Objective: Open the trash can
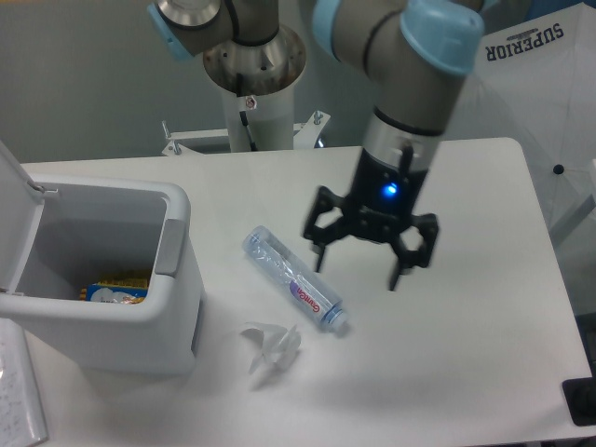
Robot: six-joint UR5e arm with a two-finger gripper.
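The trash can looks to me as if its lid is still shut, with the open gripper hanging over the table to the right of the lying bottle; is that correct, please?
Not quite: the trash can is open, its lid swung up at the left and packets visible inside, as the fixed camera shows. The rest holds: the gripper hangs open over the table, right of the lying bottle.
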